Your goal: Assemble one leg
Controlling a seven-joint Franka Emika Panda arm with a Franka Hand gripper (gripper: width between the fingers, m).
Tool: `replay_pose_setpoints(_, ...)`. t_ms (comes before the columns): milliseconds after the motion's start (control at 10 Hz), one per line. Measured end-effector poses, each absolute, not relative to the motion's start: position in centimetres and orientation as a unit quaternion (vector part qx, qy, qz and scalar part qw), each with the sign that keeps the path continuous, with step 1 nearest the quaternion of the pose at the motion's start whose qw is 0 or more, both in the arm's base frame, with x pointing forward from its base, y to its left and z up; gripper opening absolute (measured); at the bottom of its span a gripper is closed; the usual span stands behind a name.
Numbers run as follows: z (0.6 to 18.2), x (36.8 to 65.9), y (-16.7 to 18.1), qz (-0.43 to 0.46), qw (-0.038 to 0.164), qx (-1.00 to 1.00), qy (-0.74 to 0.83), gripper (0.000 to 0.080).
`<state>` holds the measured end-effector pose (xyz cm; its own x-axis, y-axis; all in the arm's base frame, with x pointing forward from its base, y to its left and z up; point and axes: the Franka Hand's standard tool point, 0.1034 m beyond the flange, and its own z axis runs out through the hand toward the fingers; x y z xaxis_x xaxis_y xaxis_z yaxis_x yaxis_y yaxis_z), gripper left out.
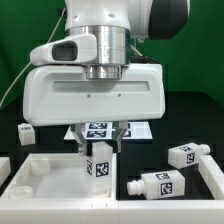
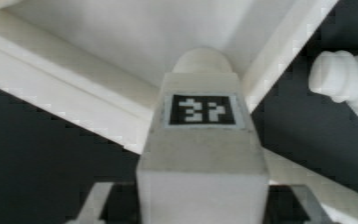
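The fingers [image 1: 84, 148] gripped the white, upright leg [image 1: 100, 166] by the tabletop's [image 1: 40, 176] edge; its side bore a black-and-white square tag [image 2: 202, 108].

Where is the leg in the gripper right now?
Exterior view, centre: the leg stands upright in the gripper, at the white tabletop's near right corner, with the nearest loose leg lying to the exterior view's right.

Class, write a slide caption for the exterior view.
The gripper holds a tagged leg upright at the white tabletop; two more legs lie at the exterior view's right.
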<state>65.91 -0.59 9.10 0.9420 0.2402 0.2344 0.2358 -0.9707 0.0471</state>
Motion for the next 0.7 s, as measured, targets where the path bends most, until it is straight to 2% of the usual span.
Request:
replay_pose_setpoints(500,9.03,65.91,-0.37,0.117,-0.042,0.963,-0.239,0.0284)
replay_pose_setpoints(700,9.03,65.94,-0.06,0.114,-0.046,0.943,-0.31,0.0284)
